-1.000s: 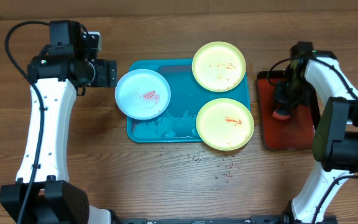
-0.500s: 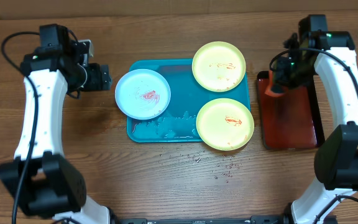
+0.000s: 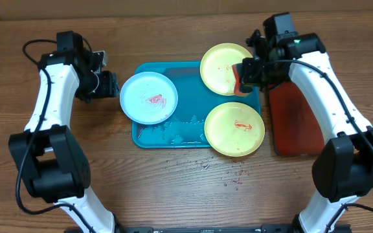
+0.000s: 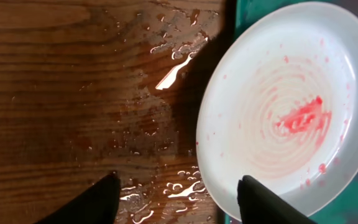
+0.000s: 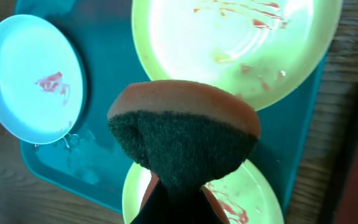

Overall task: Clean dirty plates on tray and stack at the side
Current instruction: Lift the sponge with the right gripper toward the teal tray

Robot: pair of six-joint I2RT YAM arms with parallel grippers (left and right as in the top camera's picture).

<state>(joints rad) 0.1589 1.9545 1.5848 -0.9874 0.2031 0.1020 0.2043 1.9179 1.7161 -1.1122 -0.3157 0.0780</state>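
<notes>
Lower pale yellow-green round plastic plate (image 3: pixel 234 128): unmoved on turquoise rectangular plastic tray (image 3: pixel 190 72). Left gripper (image 4: pixel 182 202): back at pale blue-white round plate (image 3: pixel 149 97), half-open by its rim, empty. Right gripper (image 5: pixel 174 205): clamped on orange-backed dark sponge (image 5: pixel 185 140), brought off dark red tray (image 3: pixel 300 123) over upper yellow-green plate (image 3: pixel 224 65); scrubbing due.

Overhead, light is bright and even from above; the arms throw only soft shadows on the wooden surface (image 3: pixel 173 188). In the left wrist view, water drops (image 4: pixel 174 67) flash white glare and the pale plate (image 4: pixel 278 118) casts a dark shadow along its left rim; the left gripper (image 4: pixel 176 200) shows as dark, soft-edged shapes. In the right wrist view the sponge (image 5: pixel 185 143) sits close and slightly blurred, and the yellow-green plate (image 5: pixel 241 37) is washed out by glare.
</notes>
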